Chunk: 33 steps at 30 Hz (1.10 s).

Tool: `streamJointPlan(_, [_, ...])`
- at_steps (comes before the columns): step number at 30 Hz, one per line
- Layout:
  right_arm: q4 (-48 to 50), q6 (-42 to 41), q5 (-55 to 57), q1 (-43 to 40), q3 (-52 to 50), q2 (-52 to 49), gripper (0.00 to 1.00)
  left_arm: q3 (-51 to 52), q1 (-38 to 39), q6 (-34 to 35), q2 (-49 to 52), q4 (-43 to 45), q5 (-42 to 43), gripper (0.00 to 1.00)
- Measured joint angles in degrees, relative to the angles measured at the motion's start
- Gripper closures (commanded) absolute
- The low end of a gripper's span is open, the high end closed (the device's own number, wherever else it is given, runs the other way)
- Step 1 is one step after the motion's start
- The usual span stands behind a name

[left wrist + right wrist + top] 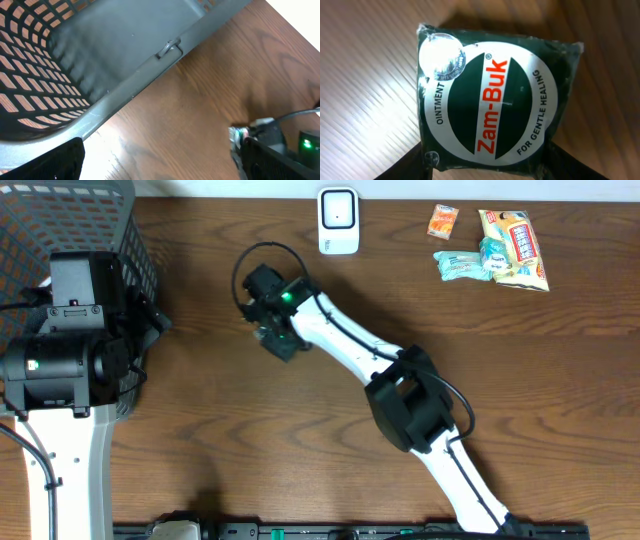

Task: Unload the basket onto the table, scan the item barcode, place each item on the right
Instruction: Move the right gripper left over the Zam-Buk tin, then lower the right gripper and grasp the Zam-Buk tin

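Observation:
The item is a dark green, film-wrapped Zam-Buk ointment packet (492,95) with a white oval label and red lettering, held in my right gripper just over the wooden table. No barcode shows on its upper face. My right gripper (487,170) straddles its near edge, and the black fingers (402,165) press against both lower corners. From overhead, the right gripper (268,330) covers the packet at centre left. The white scanner (338,220) stands at the far edge. My left gripper (160,170) hangs open over bare wood beside the basket, holding nothing.
A grey mesh basket (60,220) fills the far left corner, with its rim (125,95) just beyond my left gripper. Snack packets (515,245) and a small orange one (443,221) lie at the far right. The right arm's cable loops near the scanner.

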<state>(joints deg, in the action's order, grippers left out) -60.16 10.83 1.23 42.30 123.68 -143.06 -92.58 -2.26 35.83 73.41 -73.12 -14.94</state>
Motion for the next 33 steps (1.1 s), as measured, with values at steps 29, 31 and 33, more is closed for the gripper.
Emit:
streamJointPlan(29, [-6.6, -27.8, -4.1, -8.1, -0.3, 10.4, 0.01, 0.0, 0.0, 0.0, 0.0, 0.0, 0.0, 0.02])
streamJointPlan(31, [-6.6, -33.2, -4.3, -7.7, -0.3, 10.4, 0.15, 0.0, 0.0, 0.0, 0.0, 0.0, 0.0, 0.02])
streamJointPlan(33, [-6.4, -35.5, -4.0, -7.0, -0.4, 10.4, 0.14, 0.0, 0.0, 0.0, 0.0, 0.0, 0.0, 0.02])
